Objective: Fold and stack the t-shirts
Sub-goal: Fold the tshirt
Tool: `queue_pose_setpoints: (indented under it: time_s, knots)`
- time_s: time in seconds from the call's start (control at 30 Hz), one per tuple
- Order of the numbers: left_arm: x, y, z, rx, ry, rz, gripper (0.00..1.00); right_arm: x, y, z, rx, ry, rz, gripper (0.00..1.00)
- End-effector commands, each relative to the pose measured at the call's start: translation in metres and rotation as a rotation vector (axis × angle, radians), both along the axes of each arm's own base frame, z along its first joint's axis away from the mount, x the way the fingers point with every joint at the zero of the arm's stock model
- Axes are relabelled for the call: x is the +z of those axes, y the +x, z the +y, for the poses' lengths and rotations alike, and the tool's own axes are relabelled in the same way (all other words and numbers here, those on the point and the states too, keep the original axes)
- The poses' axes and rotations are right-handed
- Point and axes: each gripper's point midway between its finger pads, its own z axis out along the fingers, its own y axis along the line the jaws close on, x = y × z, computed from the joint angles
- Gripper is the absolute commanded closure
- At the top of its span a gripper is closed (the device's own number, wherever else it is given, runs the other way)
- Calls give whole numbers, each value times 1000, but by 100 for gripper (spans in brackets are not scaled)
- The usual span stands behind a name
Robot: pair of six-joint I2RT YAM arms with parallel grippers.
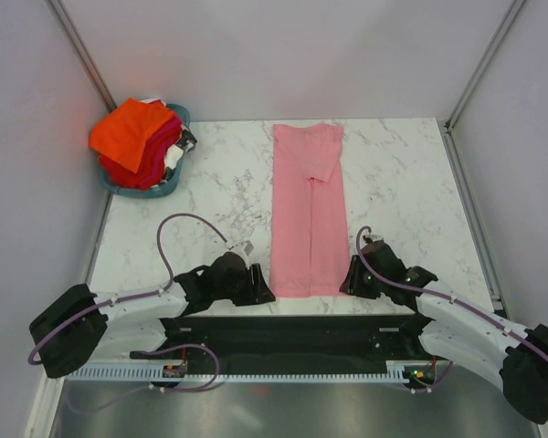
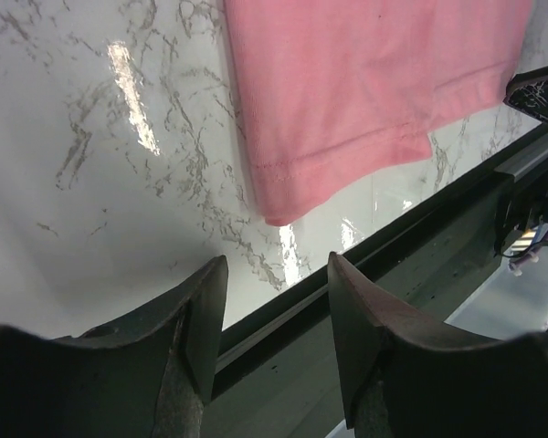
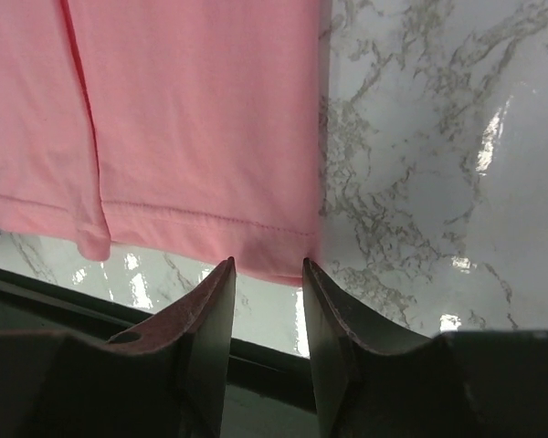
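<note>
Noted left gripper [image 1: 263,292] and right gripper [image 1: 347,285] low at near table [image 1: 402,182] edge, angled inward, flanking hem of pink t-shirt [image 1: 308,210]. Found both sets of jaws parted, grasping nothing; shirt flat mid-table, folded lengthwise

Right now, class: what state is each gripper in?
Left gripper: open, empty, near the pink t-shirt.
Right gripper: open, empty, at its hem.
</note>
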Motion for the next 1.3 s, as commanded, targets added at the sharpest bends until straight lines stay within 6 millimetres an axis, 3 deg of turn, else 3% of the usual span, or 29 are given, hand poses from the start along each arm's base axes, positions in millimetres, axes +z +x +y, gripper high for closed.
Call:
queue_pose_setpoints:
  time_s: [0.0,0.17,0.5,0.73,0.87,1.07,1.17,1.27]
  knots:
    - [2,7,-3,52,-27,-21,45,-2,1,-10,-57,-51,3,57]
    - [3,11,-7,48,-24,-29,46,4,2,-13,-76,-51,-17,56]
    - [0,18,-13,64,-34,-38,52,-5,1,-14,-75,-83,10,59]
    - [-11,22,-13,80,-6,-30,61,-5,0,-10,-53,-77,11,73]
    - [-15,23,-11,88,8,-31,65,-3,-1,-7,-37,-65,9,89]
    - [-19,24,-9,87,41,-23,80,1,0,-5,-24,-56,1,99]
    - [-18,28,-6,104,53,-39,97,2,0,-4,-21,-52,-4,100]
    - [-9,28,-11,91,28,-49,98,9,3,-2,-18,-36,-25,100]
